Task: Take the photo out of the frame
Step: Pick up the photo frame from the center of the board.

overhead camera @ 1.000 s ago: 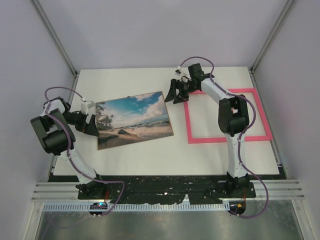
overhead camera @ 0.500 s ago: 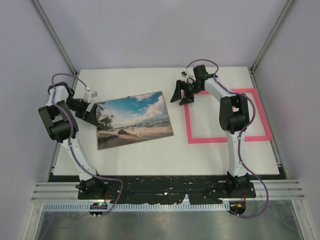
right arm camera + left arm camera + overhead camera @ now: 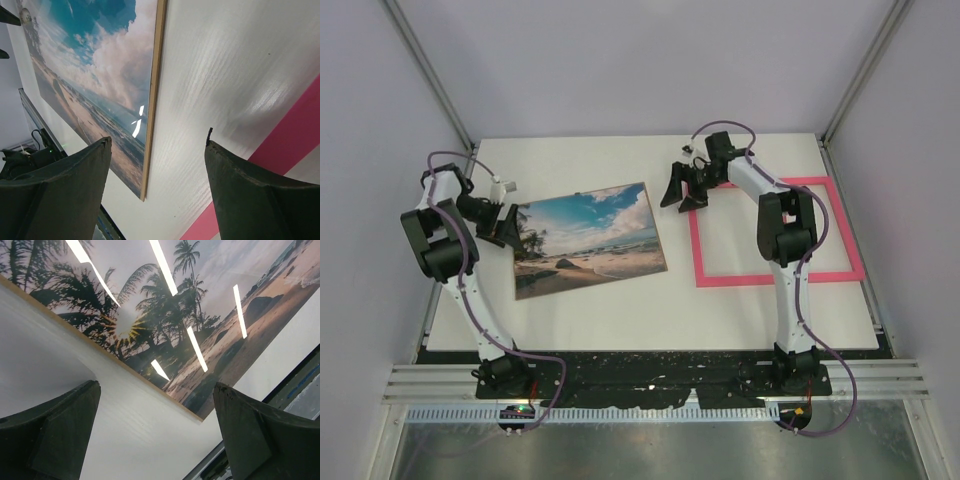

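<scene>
Overhead, we see the photo [image 3: 588,240] lying flat on the counter [image 3: 620,315], well apart from the empty pink frame [image 3: 775,279], so the removal looks done. The left tool [image 3: 503,226] sits just beside the photo's left edge, and the right tool [image 3: 682,190] is near the frame's far-left corner. Each wrist view shows its jaws spread, pinching nothing. We judge that pushing the photo to the right is still left.

No text, label, brand or number is readable on the photo [image 3: 588,240], the frame [image 3: 775,279] or the table [image 3: 620,310].
</scene>
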Available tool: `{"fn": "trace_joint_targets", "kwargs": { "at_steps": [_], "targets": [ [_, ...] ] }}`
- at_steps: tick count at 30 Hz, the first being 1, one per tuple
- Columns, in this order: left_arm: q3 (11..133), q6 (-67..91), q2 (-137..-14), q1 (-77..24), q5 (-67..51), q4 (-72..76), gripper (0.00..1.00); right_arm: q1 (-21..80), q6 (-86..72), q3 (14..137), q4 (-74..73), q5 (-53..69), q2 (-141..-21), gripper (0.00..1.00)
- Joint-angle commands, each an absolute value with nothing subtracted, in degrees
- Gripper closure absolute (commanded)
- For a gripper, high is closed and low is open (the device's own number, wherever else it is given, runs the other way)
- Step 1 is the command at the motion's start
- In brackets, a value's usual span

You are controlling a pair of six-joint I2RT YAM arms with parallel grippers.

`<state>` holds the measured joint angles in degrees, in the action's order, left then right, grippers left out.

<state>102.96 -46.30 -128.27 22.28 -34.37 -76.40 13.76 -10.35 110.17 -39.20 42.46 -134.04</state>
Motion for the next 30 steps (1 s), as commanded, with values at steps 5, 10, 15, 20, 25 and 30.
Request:
{"fn": "trace_joint_targets", "kwargs": {
  "at_steps": [5, 10, 15, 20, 25, 30],
  "targets": [
    [102.8, -40.3, -129.4, 19.4, -35.9, -91.2, 0.0, 14.2, -10.6, 112.8, -40.2, 42.5, -135.4, 0.21],
    [102.9, -39.0, -130.3, 18.8, -36.1, -90.9, 0.0, 14.9, -10.8, 113.2, -40.8, 42.7, -136.1, 0.21],
    [102.9, -38.4, -130.6, 17.8, -36.8, -91.1, 0.0, 15.2, -11.4, 113.8, -41.4, 42.6, -136.8, 0.21],
    [102.8, -38.0, -130.4, 17.3, -37.4, -91.1, 0.0, 15.3, -12.4, 114.0, -41.7, 43.0, -137.8, 0.21],
    [102.7, -37.5, -130.7, 17.2, -37.8, -90.8, 0.0, 15.8, -13.1, 114.2, -41.7, 43.4, -138.1, 0.21],
    [102.7, -37.0, -131.0, 17.2, -38.4, -90.7, 0.0, 18.1, -13.3, 114.3, -41.8, 44.3, -138.9, 0.21]
  ]
}}
